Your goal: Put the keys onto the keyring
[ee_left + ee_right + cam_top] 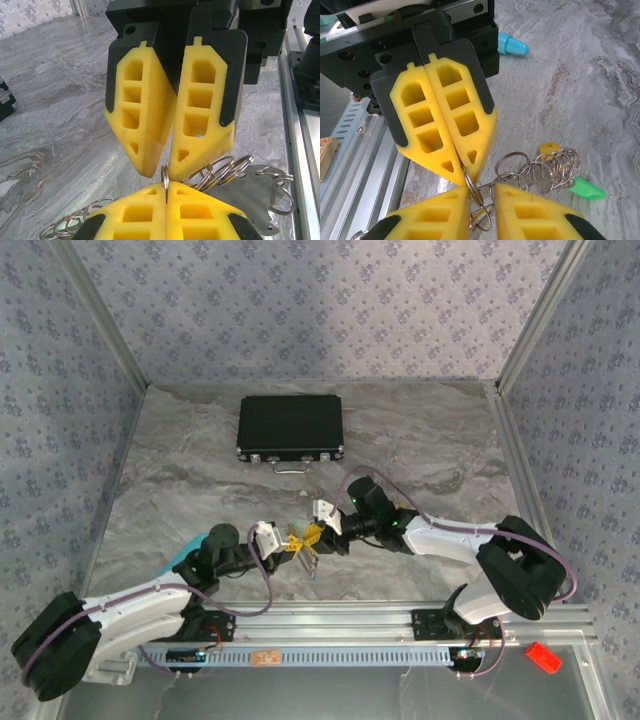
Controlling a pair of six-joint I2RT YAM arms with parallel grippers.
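Yellow pads of my left tool (166, 186) are pinched together on one ring of the keyring (552, 167). My right tool (480, 191) meets it tip to tip. Its pads are narrow but apart, with that same ring sitting in the gap; can't tell if the ring touches either pad. The rest of the ring chain trails off to one side over the grey marbled desk (180, 470), green tag (586, 189) at its far end. One key (549, 148) with a yellow head sits right against the chain; can't tell if it's threaded on. In the top view both tools are mid-desk, towards the near edge. Black case (290, 428) is shut, well apart, towards the back wall.
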